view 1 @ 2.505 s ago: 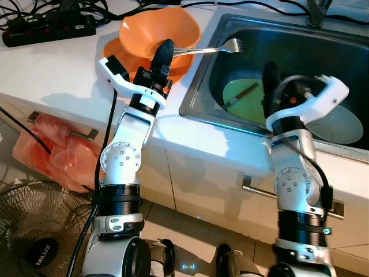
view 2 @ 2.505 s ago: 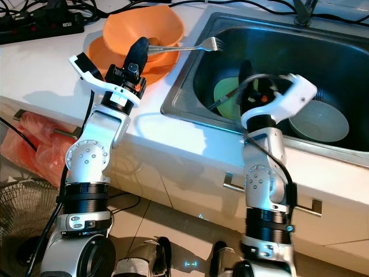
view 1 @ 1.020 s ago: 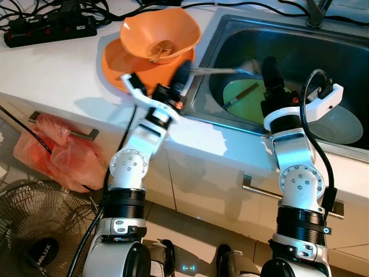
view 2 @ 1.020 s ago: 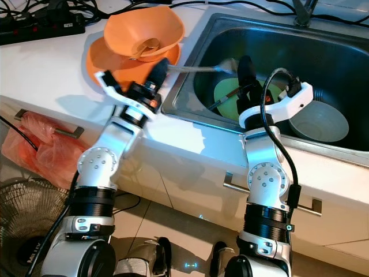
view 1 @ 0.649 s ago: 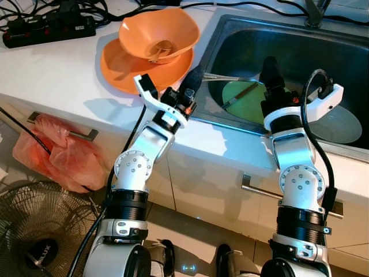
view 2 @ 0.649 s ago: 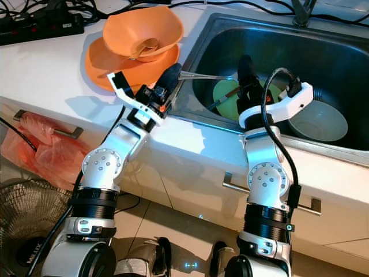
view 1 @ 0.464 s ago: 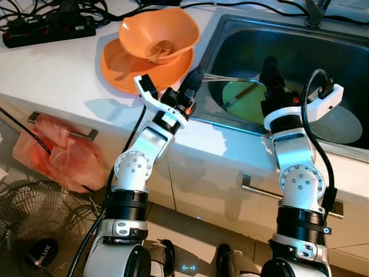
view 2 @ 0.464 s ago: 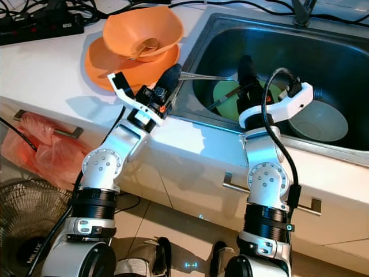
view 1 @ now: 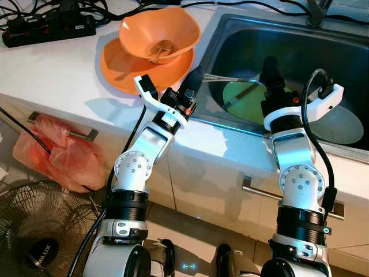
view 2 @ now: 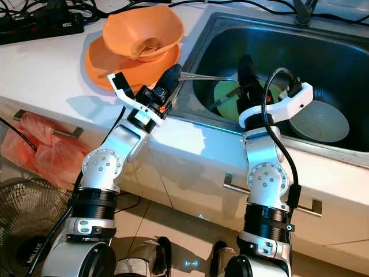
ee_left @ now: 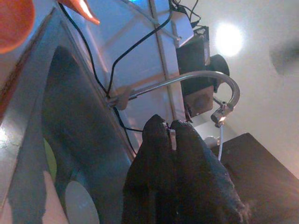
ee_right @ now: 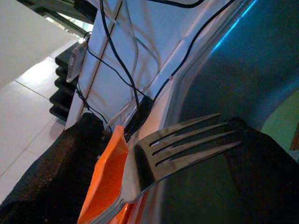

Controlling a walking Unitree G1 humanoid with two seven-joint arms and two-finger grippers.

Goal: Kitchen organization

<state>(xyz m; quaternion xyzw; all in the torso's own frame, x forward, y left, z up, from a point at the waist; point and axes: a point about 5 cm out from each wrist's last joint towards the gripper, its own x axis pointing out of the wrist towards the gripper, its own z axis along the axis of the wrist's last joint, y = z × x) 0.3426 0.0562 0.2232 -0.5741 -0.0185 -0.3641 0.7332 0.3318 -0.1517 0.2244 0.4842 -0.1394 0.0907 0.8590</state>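
Observation:
A metal fork (view 1: 230, 78) is held level over the left part of the sink (view 1: 203, 57). My left gripper (view 1: 195, 77) is shut on its handle at the sink's left rim; a sliver of metal shows between the closed fingers (ee_left: 170, 135). My right gripper (view 1: 270, 68) stands open over the sink. In the right wrist view the fork's tines (ee_right: 187, 137) lie between its two black fingers (ee_right: 51, 172) without being clamped. An orange bowl (view 1: 158, 32) sits on an orange plate (view 1: 121, 66) on the counter, left of the sink.
In the sink lie a green plate (view 1: 245, 104) with a brown stick (view 1: 242, 95) across it and a grey bowl (view 1: 340, 124). A power strip (view 1: 49, 26) with cables lies at the back left. A pink bag (view 1: 52, 153) hangs from a drawer handle above a floor fan (view 1: 34, 242).
My left gripper has carried the fork from over the orange bowl rightwards to the sink. My right gripper turned so that the tines lie between its fingers. Nothing moved in the last half second.

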